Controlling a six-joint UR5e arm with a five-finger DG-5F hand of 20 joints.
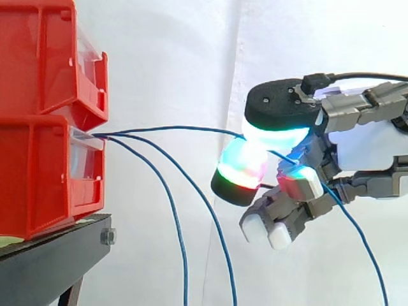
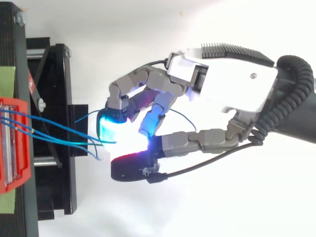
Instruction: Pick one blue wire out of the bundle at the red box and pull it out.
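Observation:
Three blue wires come out of the front of the lower red bin [image 1: 38, 172]. One blue wire [image 1: 178, 128] runs almost level to my hand [image 1: 370, 143], passes between its glowing fingertips [image 1: 275, 132] and trails down to the lower right. The hand is shut on this wire, its fingers curled toward the thumb. The other two wires [image 1: 172, 204] hang down from the bin in loose curves. From above, the hand [image 2: 232, 84] reaches in from the right and stops short of the bin [image 2: 10, 143], with the wires [image 2: 49, 131] spanning the gap.
A second red bin [image 1: 38, 57] is stacked on the lower one. Both rest on a black stand [image 1: 51, 268] at the left, with a white curtain behind. Open space lies between the bins and the hand.

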